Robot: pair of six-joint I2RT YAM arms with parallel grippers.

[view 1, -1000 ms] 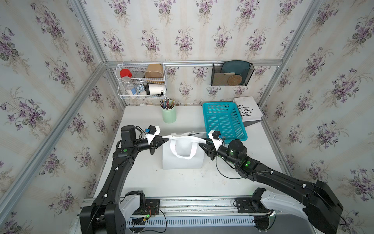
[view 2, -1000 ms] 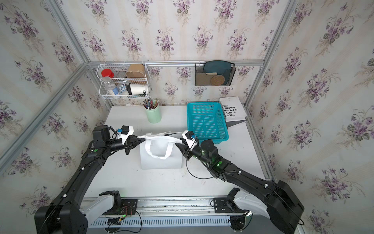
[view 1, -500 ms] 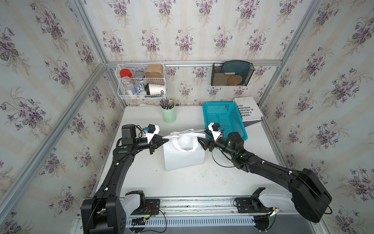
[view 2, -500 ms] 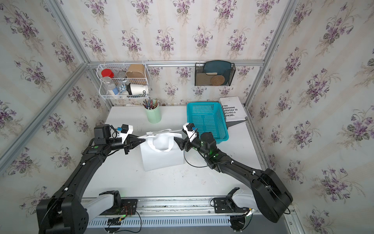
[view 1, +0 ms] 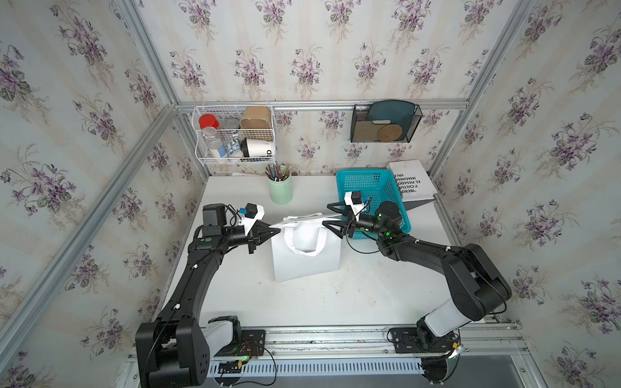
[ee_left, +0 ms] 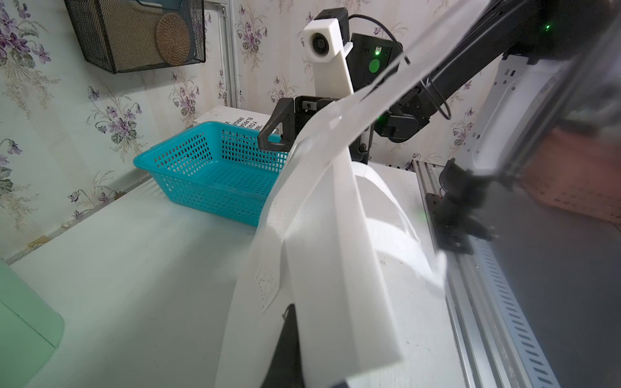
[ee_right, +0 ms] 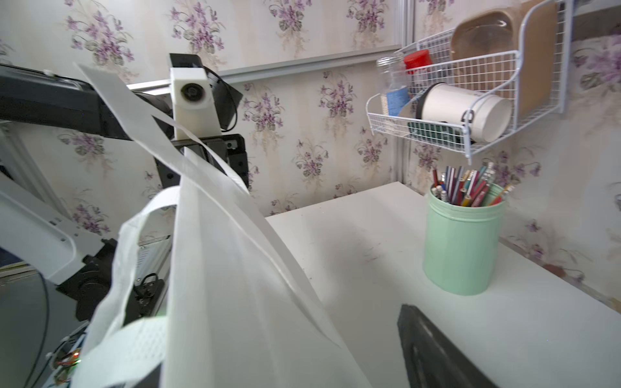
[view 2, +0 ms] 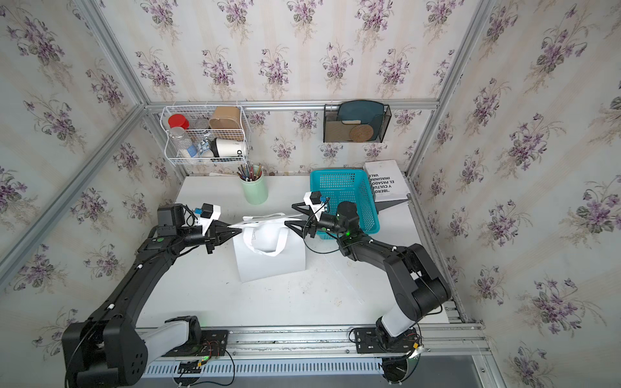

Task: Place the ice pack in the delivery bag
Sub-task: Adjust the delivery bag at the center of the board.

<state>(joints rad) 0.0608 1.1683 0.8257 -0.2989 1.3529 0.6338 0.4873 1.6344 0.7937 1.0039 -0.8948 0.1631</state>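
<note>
The delivery bag [view 1: 305, 265] [view 2: 272, 265] stands upright mid-table, white, with a loop handle hanging down its front. My left gripper [view 1: 277, 230] [view 2: 239, 230] is shut on the bag's left top edge; in the left wrist view the bag [ee_left: 322, 235] drapes over the left gripper [ee_left: 295, 312]. My right gripper [view 1: 326, 215] [view 2: 289, 213] is open at the bag's right top corner, which sits between its spread fingers. In the right wrist view the bag [ee_right: 228, 285] fills the space beside one black finger [ee_right: 433, 349]. The ice pack is out of view.
A turquoise basket [view 1: 371, 188] [ee_left: 208, 174] stands just behind my right wrist, with a book [view 1: 411, 179] leaning behind it. A green pencil cup [view 1: 280, 189] [ee_right: 462, 245] stands at the back. A wire shelf [view 1: 235, 134] and a black mesh holder [view 1: 384, 122] hang on the wall.
My right gripper has opened and let go of the bag's right edge, and the right arm has swung back towards the basket. The left gripper keeps its hold.
</note>
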